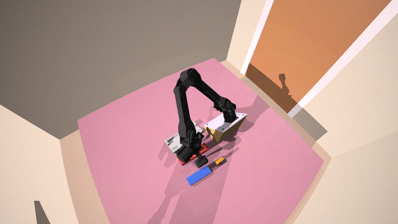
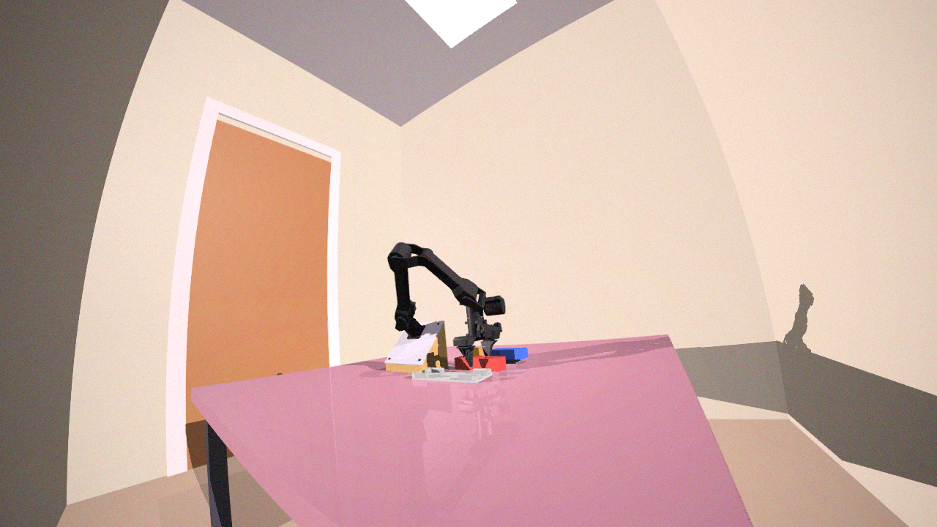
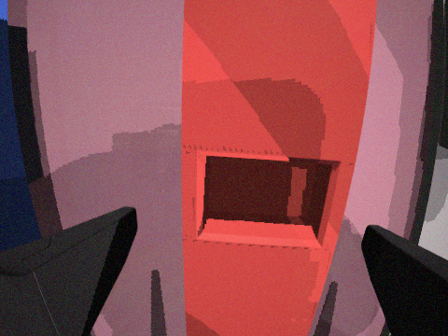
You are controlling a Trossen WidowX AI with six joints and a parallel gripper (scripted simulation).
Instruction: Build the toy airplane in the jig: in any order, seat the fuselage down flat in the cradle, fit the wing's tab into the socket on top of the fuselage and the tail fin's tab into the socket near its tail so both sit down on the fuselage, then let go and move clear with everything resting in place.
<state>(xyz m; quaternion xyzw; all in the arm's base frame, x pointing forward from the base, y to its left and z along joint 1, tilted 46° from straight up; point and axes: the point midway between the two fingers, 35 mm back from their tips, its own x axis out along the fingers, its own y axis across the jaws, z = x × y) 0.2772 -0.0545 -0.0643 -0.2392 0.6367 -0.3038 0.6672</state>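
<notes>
The red fuselage (image 1: 205,148) (image 2: 495,364) (image 3: 247,285) lies on the table beside the jig, outside the cradle, with the large wing socket facing up. My gripper (image 2: 478,357) (image 3: 251,229) is open and empty, low over the fuselage, with one finger on each side. The arm hides part of the fuselage in the top view. The pale grey cradle (image 1: 173,142) (image 2: 481,375) (image 3: 435,233) is empty where visible. The blue wing (image 1: 198,175) (image 2: 515,353) (image 3: 14,196) lies on the fuselage's other side, raised on something dark. The orange tail fin (image 1: 219,160) (image 2: 477,351) stands near the wing's end.
The arm's wedge-shaped base (image 1: 215,122) (image 2: 411,349) stands close to one end of the cradle and fuselage. Everything stands on a pink table (image 1: 125,139) (image 2: 556,445).
</notes>
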